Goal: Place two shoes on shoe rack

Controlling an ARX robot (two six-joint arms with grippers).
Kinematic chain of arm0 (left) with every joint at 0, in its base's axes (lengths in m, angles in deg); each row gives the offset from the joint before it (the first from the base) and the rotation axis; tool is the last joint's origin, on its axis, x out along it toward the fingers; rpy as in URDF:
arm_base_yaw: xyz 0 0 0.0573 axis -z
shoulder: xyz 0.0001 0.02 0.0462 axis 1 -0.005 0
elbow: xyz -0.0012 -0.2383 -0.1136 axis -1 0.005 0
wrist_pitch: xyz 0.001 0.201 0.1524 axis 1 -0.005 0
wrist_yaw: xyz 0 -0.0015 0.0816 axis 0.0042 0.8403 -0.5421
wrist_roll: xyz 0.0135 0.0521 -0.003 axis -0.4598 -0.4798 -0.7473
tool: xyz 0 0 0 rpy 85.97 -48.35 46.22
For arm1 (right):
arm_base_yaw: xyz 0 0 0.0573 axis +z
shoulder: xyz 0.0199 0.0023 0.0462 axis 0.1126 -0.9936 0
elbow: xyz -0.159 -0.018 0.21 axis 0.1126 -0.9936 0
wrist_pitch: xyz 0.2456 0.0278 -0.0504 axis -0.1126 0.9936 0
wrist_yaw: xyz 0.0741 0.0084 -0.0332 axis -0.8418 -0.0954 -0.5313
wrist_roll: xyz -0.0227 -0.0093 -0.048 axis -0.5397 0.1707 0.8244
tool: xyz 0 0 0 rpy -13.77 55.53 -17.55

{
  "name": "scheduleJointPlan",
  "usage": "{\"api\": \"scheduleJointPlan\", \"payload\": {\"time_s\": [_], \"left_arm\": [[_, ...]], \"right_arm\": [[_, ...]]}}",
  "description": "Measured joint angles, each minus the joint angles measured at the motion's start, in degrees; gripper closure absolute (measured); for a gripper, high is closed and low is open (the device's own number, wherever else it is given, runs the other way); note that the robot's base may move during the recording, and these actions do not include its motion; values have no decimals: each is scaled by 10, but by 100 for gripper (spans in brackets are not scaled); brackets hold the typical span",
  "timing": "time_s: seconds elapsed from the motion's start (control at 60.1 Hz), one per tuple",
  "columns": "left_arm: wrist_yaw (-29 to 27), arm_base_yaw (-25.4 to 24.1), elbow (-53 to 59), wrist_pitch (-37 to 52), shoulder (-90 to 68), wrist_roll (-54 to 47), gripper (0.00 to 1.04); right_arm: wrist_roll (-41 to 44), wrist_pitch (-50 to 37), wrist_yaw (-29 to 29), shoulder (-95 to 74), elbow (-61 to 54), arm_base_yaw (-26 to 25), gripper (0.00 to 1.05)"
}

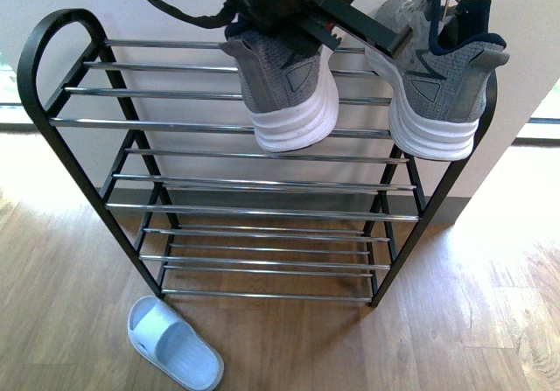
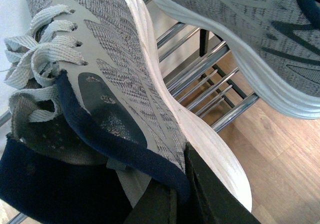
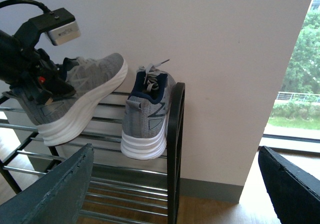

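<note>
Sandal (image 1: pixel 175 345): front cam only

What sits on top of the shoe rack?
One grey sneaker rests at the right end; a second sneaker, clamped by the left gripper, tilts beside it. Whether its sole touches the rods is covered.

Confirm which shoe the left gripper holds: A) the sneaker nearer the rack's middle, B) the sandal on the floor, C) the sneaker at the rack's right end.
A: the left gripper clamps the heel of the middle sneaker, which hangs tilted; the other sneaker stands free of any gripper.
</note>
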Motion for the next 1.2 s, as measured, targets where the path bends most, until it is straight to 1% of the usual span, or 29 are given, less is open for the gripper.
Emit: {"api": "scheduleJointPlan", "payload": {"time_s": [0.183,0.732,0.749,0.782,0.932,0.999,1.065,1.182,1.199], "left_arm": [[-1,16,-21,-7,-25,11,103],[-11,27,-65,-17,-66,31,103],[-11,27,-67,-17,-67,33,101],[-10,27,-68,-17,-68,34,94],[-13,32,-68,-1,-64,36,55],[-22,34,-56,15,-50,39,41],[-26,36,-40,28,-33,44,30],[-50,37,-6,58,7,54,11],[-52,37,-2,61,12,55,9]], "right_arm": [[0,0,0,0,0,0,9],[0,0,0,0,0,0,9],[0,0,0,0,0,0,9],[0,0,0,0,0,0,9],[0,0,0,0,0,0,9],[0,0,0,0,0,0,9],[0,0,0,0,0,0,9],[0,0,0,0,0,0,9],[0,0,0,0,0,0,9]]}}
